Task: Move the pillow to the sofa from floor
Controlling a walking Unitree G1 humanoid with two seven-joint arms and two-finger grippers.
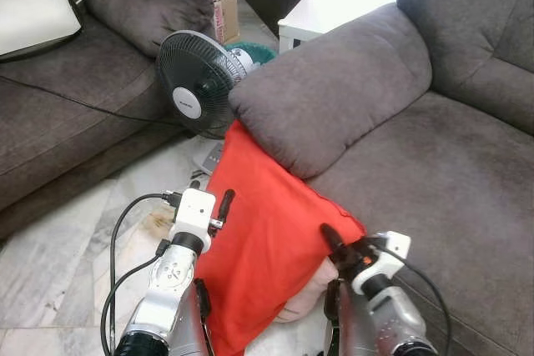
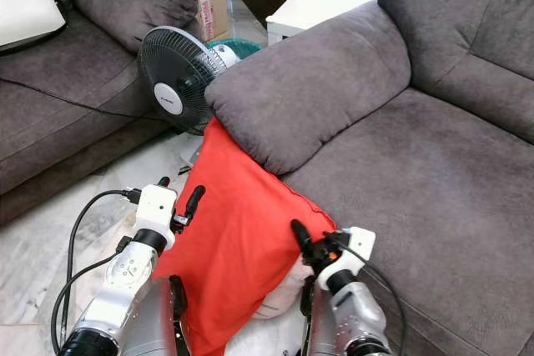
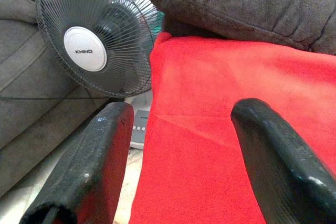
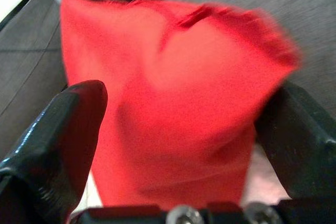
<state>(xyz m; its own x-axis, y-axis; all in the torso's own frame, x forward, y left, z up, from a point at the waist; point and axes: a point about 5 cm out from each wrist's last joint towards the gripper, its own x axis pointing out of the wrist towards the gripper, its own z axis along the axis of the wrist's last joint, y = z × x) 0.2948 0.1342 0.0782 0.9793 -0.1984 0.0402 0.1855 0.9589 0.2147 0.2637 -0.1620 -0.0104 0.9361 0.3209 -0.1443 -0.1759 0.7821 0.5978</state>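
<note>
Left eye view: both silver arms reach forward from 6 o'clock. The red pillow [image 1: 267, 239] leans against the grey sofa [image 1: 434, 172] below its armrest, lower end near the floor [image 1: 58, 256]. The left pincer [image 1: 210, 202] touches the pillow's 9 o'clock edge; the right pincer [image 1: 332, 243] sits at its 4 o'clock corner.

Left wrist view: fingers [image 3: 89, 171] spread apart, pillow between them, nothing clamped. A fan [image 3: 89, 51] stands beyond.

Right wrist view: fingers [image 4: 58, 140] wide apart, straddling the pillow corner.
</note>
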